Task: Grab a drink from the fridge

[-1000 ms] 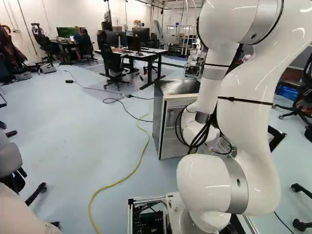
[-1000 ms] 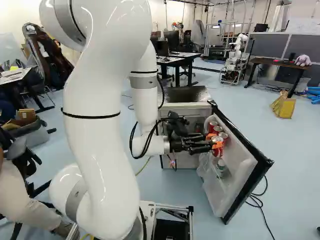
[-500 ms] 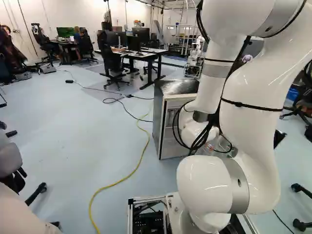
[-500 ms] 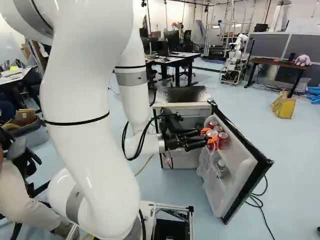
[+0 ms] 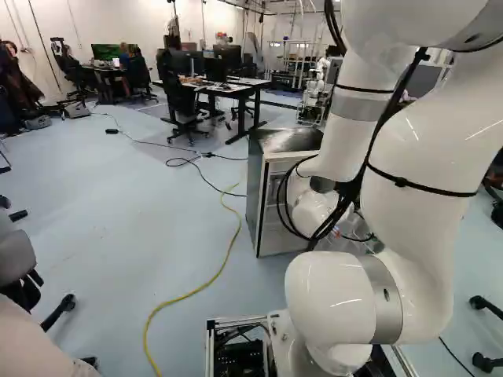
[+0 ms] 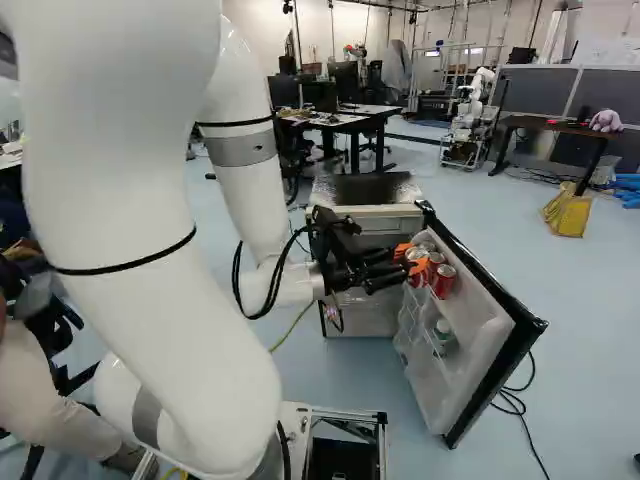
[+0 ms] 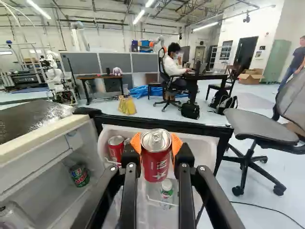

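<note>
Clenching a red can [image 7: 156, 164] in the gripper [image 7: 156, 144], pressing orange pads [image 7: 177, 144] against both sides, in front of the open fridge door [image 6: 482, 305]. Counting, by judgement, the reaching and gripping as done; leaving the drawing away from the fridge [image 5: 255, 188] to do. Being unable to tell if wholly free of touching the door shelf, though probably lifting already. Seeing the two-sided grip plainly only from the wrist; losing it behind the arm [image 5: 424, 165] in the left base view. Showing in the right base view, just beyond the held can, two more red cans [image 6: 444, 281] in the door, and lower down a capped bottle [image 6: 442, 332]. Finding, only in the wrist view, a green can [image 7: 79, 175] deeper inside; getting the outer side wall only from the left base view.
</note>
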### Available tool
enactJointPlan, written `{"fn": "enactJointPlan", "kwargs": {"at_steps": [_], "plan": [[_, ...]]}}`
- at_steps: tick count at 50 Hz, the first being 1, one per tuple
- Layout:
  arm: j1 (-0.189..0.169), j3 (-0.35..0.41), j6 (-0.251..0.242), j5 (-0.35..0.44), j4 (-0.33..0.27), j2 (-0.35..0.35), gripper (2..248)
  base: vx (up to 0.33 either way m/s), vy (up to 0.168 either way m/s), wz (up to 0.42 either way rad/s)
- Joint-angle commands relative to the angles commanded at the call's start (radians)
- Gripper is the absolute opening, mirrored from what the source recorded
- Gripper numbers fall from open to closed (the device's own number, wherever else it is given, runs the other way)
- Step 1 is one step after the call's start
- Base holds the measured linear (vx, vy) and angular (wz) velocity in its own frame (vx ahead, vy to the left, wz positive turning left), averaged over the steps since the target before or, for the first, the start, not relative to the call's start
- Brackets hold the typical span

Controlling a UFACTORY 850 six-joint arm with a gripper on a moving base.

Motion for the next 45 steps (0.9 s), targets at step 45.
{"fn": "enactJointPlan", "kwargs": {"at_steps": [45], "plan": [[0.020,0.010,0.000,-0.150,-0.216,0.169,83,0.000,0.000,0.000]]}}
